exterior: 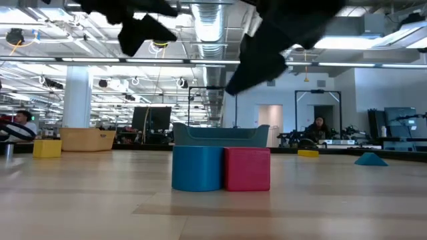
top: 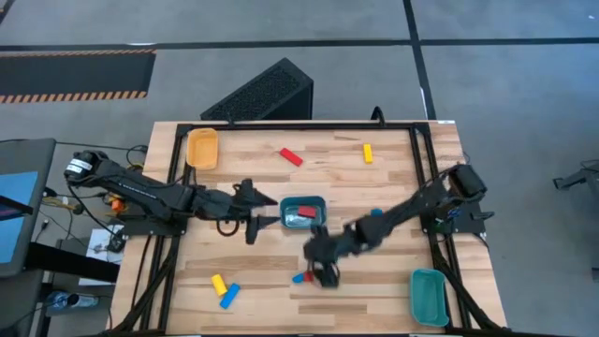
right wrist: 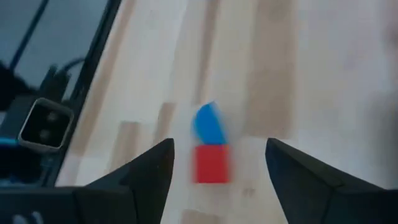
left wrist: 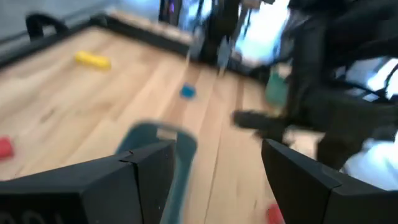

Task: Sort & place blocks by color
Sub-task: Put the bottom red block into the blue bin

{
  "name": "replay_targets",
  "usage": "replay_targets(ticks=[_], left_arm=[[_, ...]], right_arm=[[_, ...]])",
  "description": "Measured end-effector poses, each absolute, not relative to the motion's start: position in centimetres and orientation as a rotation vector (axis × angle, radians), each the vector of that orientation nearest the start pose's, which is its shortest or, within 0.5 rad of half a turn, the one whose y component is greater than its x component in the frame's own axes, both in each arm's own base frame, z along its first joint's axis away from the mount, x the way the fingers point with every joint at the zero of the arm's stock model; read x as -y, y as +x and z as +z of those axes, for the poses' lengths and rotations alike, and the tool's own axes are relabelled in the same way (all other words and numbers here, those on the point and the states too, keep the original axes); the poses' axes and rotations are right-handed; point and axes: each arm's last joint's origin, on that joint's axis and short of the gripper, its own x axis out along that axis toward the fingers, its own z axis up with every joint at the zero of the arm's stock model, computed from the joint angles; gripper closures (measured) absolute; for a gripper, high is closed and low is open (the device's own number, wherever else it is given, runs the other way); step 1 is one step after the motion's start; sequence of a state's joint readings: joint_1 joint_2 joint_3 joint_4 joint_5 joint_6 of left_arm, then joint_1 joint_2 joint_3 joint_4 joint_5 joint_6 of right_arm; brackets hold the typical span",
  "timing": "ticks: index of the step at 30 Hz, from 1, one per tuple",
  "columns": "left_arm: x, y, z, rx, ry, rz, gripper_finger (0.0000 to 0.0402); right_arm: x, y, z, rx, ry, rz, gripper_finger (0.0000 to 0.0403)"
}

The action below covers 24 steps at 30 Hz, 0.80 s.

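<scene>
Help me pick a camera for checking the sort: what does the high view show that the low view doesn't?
Only the high view shows the yellow and blue blocks lying together. Only the low view shows people beyond the table. Both show the centre teal tray and the small blue cube touching the red cube.

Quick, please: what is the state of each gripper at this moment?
Left gripper: open, empty, beside the teal tray.
Right gripper: open, holding nothing, above the red cube and blue cube.

Teal tray (top: 303, 212) mid-table — second teal tray (top: 429, 296) near corner; yellow-orange tray (top: 202, 148) far corner.
</scene>
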State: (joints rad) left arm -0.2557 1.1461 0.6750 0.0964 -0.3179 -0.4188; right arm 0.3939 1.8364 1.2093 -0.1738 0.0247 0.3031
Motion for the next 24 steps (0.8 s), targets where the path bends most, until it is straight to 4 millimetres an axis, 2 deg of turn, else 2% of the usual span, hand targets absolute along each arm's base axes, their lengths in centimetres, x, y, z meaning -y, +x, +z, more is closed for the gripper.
replay_targets(ticks=[4, 9, 15, 20, 24], left_arm=[[5.7, 23.4, 24.2, -0.443, -0.27, 0.136, 0.0178], [6.1, 23.2, 23.9, -0.472, -0.256, 0.126, 0.0178], [5.9, 23.1, 23.7, -0.482, -0.237, 0.186, 0.0178], [5.4, 23.0, 23.5, -0.475, -0.201, 0.256, 0.0178], [5.2, 23.1, 23.5, -0.469, -0.234, 0.279, 0.0178]], right_arm=[[-17.6, 36.2, 18.1, -0.918, 0.071, 0.154, 0.0122], [-19.1, 36.6, 16.0, -0.99, 0.048, 0.118, 0.0116], [-18.8, 36.8, 13.9, -1.067, 0.076, 0.083, 0.0116], [-18.8, 36.8, 14.1, -1.06, 0.094, 0.07, 0.0124], [-18.3, 37.1, 14.4, -1.048, 0.08, 0.093, 0.0147]])
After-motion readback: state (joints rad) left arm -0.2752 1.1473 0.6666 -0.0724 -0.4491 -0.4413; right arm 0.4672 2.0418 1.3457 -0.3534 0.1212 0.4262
